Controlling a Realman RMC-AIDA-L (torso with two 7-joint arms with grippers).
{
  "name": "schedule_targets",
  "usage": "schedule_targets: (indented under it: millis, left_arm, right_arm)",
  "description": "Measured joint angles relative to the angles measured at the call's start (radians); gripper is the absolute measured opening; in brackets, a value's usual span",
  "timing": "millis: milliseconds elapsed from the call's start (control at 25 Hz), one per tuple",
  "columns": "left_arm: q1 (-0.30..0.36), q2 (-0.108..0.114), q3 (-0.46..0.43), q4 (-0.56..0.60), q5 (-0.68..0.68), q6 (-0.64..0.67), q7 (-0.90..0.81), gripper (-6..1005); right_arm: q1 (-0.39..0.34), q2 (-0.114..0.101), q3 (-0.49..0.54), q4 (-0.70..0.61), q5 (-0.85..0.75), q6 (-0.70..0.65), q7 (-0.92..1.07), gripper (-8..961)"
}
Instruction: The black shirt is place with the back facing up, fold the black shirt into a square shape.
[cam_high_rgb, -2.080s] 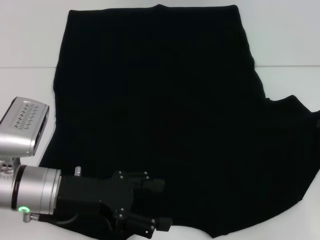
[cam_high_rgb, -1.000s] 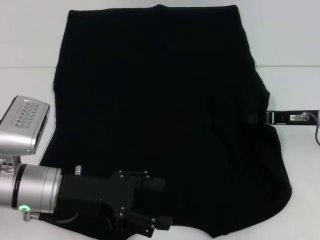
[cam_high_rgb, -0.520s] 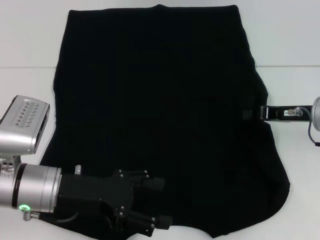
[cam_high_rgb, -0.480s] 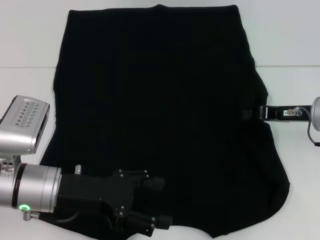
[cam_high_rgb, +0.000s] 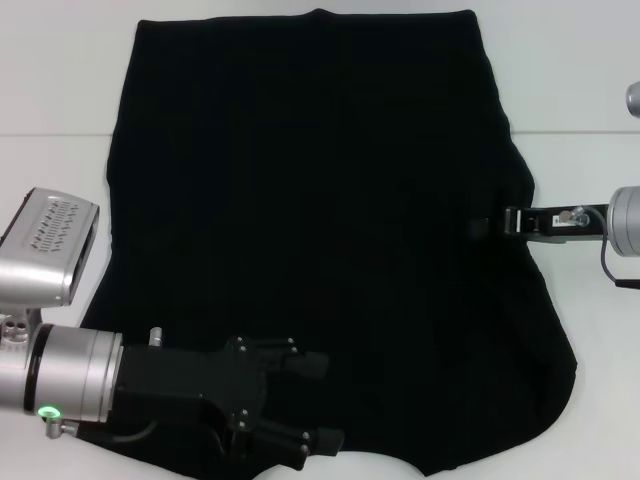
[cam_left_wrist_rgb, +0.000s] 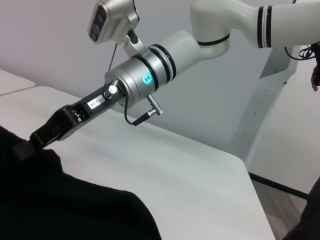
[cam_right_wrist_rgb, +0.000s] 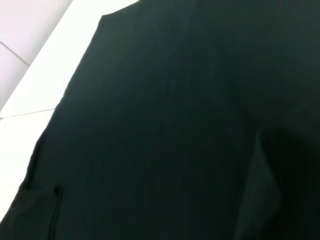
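The black shirt (cam_high_rgb: 310, 230) lay flat on the white table (cam_high_rgb: 60, 90), the left gripper (cam_high_rgb: 300, 405) spread open over its neckline, the right gripper (cam_high_rgb: 488, 224) half buried at its right edge, grip indiscernible.

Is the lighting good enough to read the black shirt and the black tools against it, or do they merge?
Head view: even light, no glare on the white table; the black shirt reads as one flat mass, the open left tool shows only by faint edges, and the right tool merges into the cloth at its tip. Left wrist view: the right tool stands clear against the table. Right wrist view: only faint fold shading.
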Motion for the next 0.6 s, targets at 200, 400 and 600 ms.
schedule_targets:
  millis: [200,400,600]
  left_arm:
    - [0.000,0.000,0.000,0.000,0.000,0.000,0.000,908]
    - [0.000,0.000,0.000,0.000,0.000,-0.001,0.000,907]
    - [0.000,0.000,0.000,0.000,0.000,-0.010,0.000,906]
  right_arm:
    - [0.012,0.000,0.000,-0.004,0.007,-0.026,-0.001,158]
    - [0.020,-0.005,0.003,-0.006,0.008,-0.037,0.005,213]
    - [0.007,-0.026,0.010,-0.006,0.008,-0.030,0.006,474]
